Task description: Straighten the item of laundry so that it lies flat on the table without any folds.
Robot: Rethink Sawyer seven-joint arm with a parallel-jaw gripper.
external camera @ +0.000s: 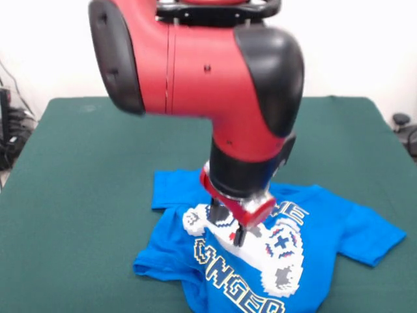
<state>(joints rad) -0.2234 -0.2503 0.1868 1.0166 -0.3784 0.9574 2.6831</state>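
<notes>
The blue T-shirt (326, 241) lies print-side up on the green table (85, 169), near the picture's lower middle. One sleeve spreads out to the right; the left side is bunched and folded under near the lower left. Its lower part runs off the bottom edge. My gripper (227, 225) comes down from the red and black arm onto the white controller print at the shirt's middle. Its two dark fingers (239, 235) stand apart, tips at the cloth. I cannot see any cloth lifted between them.
The big red arm (195, 65) hangs over the table's middle and hides the far part of it. Cables and dark equipment (13, 130) sit off the table's left edge, and a dark object (404, 127) off the right edge.
</notes>
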